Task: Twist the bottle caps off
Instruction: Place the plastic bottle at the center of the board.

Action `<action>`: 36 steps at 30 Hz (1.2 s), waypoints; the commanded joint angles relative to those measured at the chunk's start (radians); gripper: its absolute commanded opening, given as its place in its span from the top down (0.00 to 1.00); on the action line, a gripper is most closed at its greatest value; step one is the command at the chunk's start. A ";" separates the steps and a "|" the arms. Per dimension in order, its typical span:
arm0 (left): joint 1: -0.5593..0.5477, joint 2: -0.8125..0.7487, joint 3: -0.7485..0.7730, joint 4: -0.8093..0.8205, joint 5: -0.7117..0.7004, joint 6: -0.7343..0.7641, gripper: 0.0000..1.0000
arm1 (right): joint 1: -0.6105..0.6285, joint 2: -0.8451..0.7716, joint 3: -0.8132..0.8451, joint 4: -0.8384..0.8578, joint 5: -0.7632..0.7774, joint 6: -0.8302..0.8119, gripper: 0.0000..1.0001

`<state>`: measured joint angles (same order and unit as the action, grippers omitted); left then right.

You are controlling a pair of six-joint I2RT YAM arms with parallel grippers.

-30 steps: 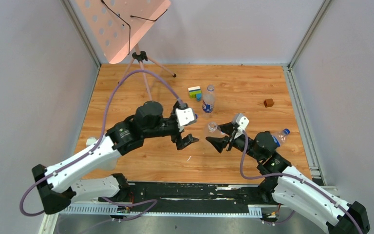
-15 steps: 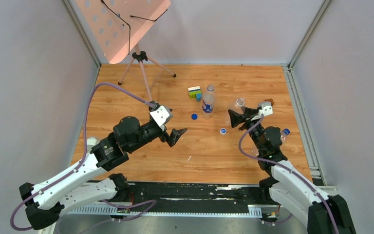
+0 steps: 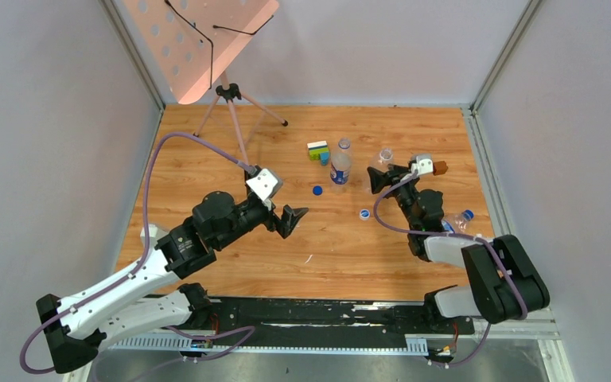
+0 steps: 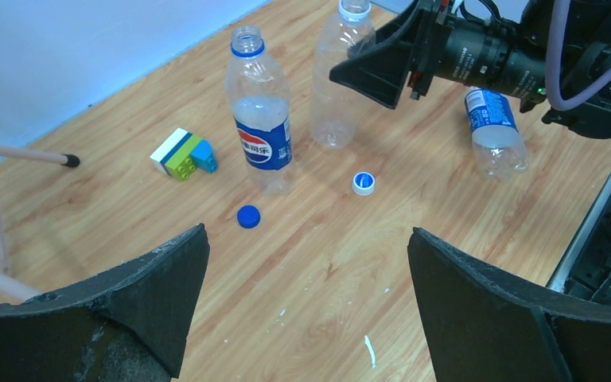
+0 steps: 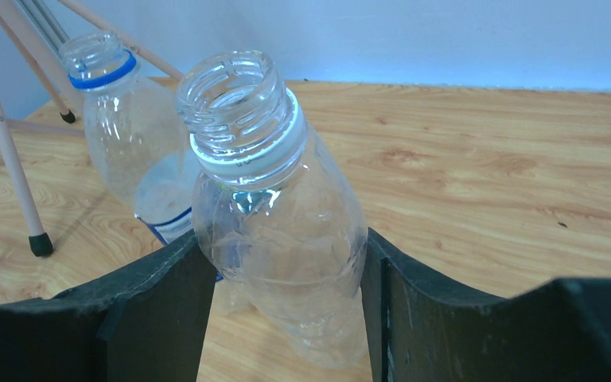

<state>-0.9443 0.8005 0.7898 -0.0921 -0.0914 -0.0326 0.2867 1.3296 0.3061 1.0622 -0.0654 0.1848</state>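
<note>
Three clear, crinkly plastic bottles are on the wooden table [image 3: 231, 143]. The tall bottle with the blue label [image 3: 340, 169] stands near the back, in the middle. Its top is open, and only a blue ring is left around the neck. Just beside it, on its right, stands the clear bottle with no label [image 5: 278, 223]. Its mouth is open too, with a white ring under the screw ridges, and its sides look bumpy and a bit dented.

The right gripper [image 3: 377, 180] pinches this bare bottle around its belly, with one black finger [image 5: 151, 302] pressed on each side.

The third bottle [image 3: 455, 224] lies on its side near the right edge of the table, close to the right arm. It has a blue label as well, and a small blue screw cap [image 3: 468, 214] is on its neck.

Two loose caps lie flat on the wood. The dark blue round cap [image 3: 317, 190] is just left of the standing labelled bottle. The whitish cap with a blue middle [image 3: 364, 213] is a little nearer, in front of the two standing bottles (the two caps do not touch each other).

The left gripper [image 3: 290, 216] hangs above the table, left of the loose caps. Its jaws are spread wide with nothing between them.

A little stack of blue, yellow, green and white toy blocks [image 3: 317, 150] sits behind the labelled bottle. A small brown cube [image 3: 439, 168] sits at the right.
</note>
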 commanded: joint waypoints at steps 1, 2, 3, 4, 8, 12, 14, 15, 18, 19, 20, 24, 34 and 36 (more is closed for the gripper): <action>0.002 -0.008 -0.008 0.054 -0.031 -0.041 0.00 | -0.005 0.083 0.066 0.191 -0.027 -0.015 0.61; 0.002 -0.009 -0.010 0.054 -0.033 -0.043 0.00 | -0.006 0.106 0.073 0.202 -0.028 -0.017 0.61; 0.002 -0.008 -0.010 0.054 -0.036 -0.043 0.00 | -0.006 0.126 0.079 0.211 -0.032 -0.020 0.60; 0.002 -0.007 -0.011 0.053 -0.037 -0.042 0.00 | -0.006 0.148 0.085 0.225 -0.037 -0.021 0.59; 0.003 0.001 -0.007 0.050 -0.043 -0.041 0.00 | -0.007 0.228 0.091 0.312 -0.036 -0.021 0.58; 0.002 0.006 -0.003 0.046 -0.042 -0.040 0.00 | -0.006 0.278 0.087 0.362 -0.034 -0.021 0.57; 0.002 0.006 -0.003 0.044 -0.045 -0.038 0.00 | -0.007 0.283 0.092 0.339 -0.039 -0.019 0.56; 0.002 0.006 -0.003 0.043 -0.046 -0.038 0.00 | -0.007 0.282 0.094 0.331 -0.041 -0.020 0.56; 0.002 0.004 -0.004 0.042 -0.049 -0.037 0.00 | -0.007 0.270 0.111 0.270 -0.027 -0.028 0.54; 0.003 0.004 -0.005 0.043 -0.049 -0.036 0.00 | -0.005 0.267 0.121 0.240 -0.023 -0.033 0.52; 0.003 0.006 -0.006 0.043 -0.050 -0.036 0.00 | -0.006 0.267 0.128 0.219 -0.025 -0.035 0.50; 0.003 0.011 -0.003 0.046 -0.047 -0.035 0.00 | -0.007 0.273 0.137 0.193 -0.019 -0.037 0.47; 0.003 0.014 -0.003 0.045 -0.044 -0.036 0.00 | -0.006 0.294 0.147 0.161 -0.015 -0.033 0.41; 0.003 0.014 -0.004 0.045 -0.045 -0.037 0.00 | -0.007 0.297 0.148 0.161 -0.014 -0.033 0.39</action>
<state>-0.9443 0.8154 0.7803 -0.0849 -0.1326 -0.0586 0.2844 1.6180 0.4278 1.2057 -0.0872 0.1555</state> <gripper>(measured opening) 1.000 0.611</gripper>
